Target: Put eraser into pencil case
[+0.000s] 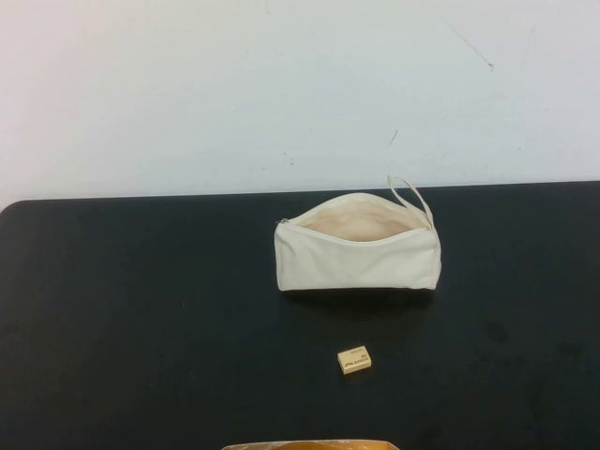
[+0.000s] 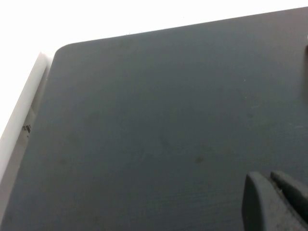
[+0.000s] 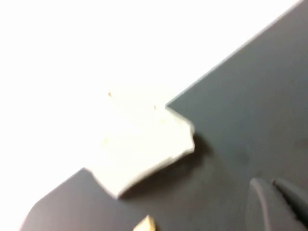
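Observation:
The cream-white pencil case [image 1: 356, 253] lies on the black table [image 1: 141, 309], right of centre, its zip open and beige lining showing; its loop strap [image 1: 412, 197] is at the right end. The tan-yellow eraser [image 1: 354, 360] lies flat in front of it, apart from it. Neither arm shows in the high view. My left gripper [image 2: 269, 177] is shut and empty over bare table. My right gripper [image 3: 269, 183] is shut and empty, some way from the pencil case [image 3: 144, 149] and the eraser's corner [image 3: 146, 223].
A white wall [image 1: 281, 84] rises behind the table's far edge. A tan-orange object [image 1: 309, 444] pokes in at the near edge of the high view. The table's rounded corner [image 2: 60, 50] shows in the left wrist view.

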Available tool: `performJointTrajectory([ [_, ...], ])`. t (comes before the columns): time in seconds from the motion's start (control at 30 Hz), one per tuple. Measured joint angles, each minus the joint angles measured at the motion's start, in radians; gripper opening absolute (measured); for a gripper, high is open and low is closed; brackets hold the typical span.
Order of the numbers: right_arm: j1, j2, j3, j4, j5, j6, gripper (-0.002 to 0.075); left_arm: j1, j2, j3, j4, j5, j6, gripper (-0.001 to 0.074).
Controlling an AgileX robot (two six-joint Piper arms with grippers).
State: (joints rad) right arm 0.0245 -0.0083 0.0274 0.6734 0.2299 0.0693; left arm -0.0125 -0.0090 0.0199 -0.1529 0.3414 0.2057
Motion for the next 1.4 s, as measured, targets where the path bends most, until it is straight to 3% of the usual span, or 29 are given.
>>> performJointTrajectory([
  [0.3,0.000,0.000,0.000,0.000,-0.066,-0.127,-0.0001,0.000,0.000,0.000,0.000,0.000,0.000,-0.0001],
  [0.43,0.000,0.000,-0.047,-0.008,0.028,-0.273,-0.0001,0.000,0.000,0.000,0.000,0.000,0.000,-0.0001],
  [0.63,0.000,0.172,-0.306,-0.222,0.271,-0.389,-0.0001,0.000,0.000,0.000,0.000,0.000,0.000,-0.0001],
  [0.73,0.000,0.392,-0.562,-0.409,0.494,-0.417,-0.0001,0.000,0.000,0.000,0.000,0.000,0.000,-0.0001],
  [1.0,0.000,0.801,-1.007,-0.499,0.882,-0.553,-0.0001,0.000,0.000,0.000,0.000,0.000,0.000,-0.0001],
  [1.23,0.037,1.087,-1.225,-0.459,0.984,-0.608,-0.0001,0.000,0.000,0.000,0.000,0.000,0.000,-0.0001],
  [1.4,0.211,1.272,-1.339,-0.581,0.984,-0.505,-0.0001,0.000,0.000,0.000,0.000,0.000,0.000,-0.0001],
])
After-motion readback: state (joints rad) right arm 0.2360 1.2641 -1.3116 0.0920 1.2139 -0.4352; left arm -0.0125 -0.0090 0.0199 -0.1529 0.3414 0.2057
